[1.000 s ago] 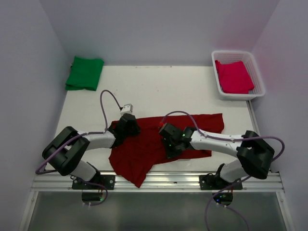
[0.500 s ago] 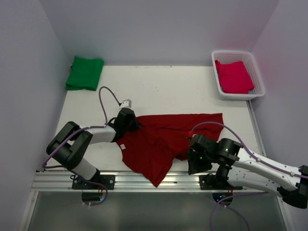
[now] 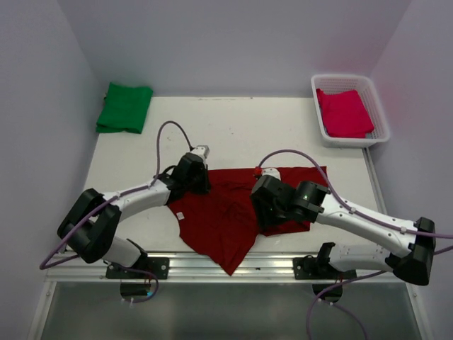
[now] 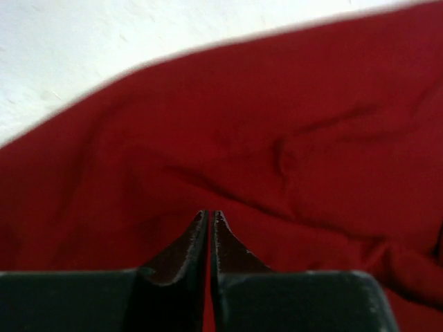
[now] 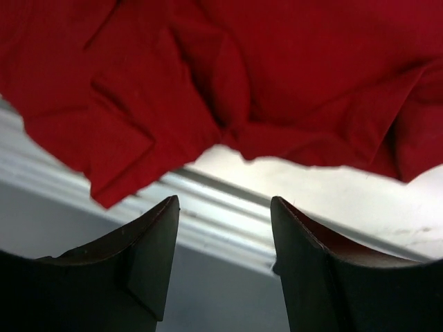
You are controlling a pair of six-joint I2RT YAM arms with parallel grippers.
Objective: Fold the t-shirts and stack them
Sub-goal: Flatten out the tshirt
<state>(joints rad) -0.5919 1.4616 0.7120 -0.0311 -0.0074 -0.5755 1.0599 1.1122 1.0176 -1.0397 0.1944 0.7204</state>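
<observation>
White tubular arms [image 3: 138,200] with black joints trail lavender cables [image 3: 172,122], the left pincer [image 4: 209,228] and right pincer [image 5: 225,232] dark and tapered.

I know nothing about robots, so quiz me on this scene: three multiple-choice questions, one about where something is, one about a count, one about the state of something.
1. Where does the pinkish-red t-shirt lie?
A. In the white basket
B. On the floor
C. Hanging on the wall

2. How many t-shirts are in view?
A. Two
B. Three
C. Four

3. How does the right hand stand?
A. Open, nothing between its fingers
B. Shut on cloth
C. Out of view

Answers:
1 A, it sits folded inside the basket's lattice walls at the far right corner.
2 B, the maroon t-shirt between the arms, the green t-shirt at the far left and the pinkish-red one.
3 A, the right wrist view shows its fingers apart with nothing gripped, the maroon cloth lying beyond them.
</observation>
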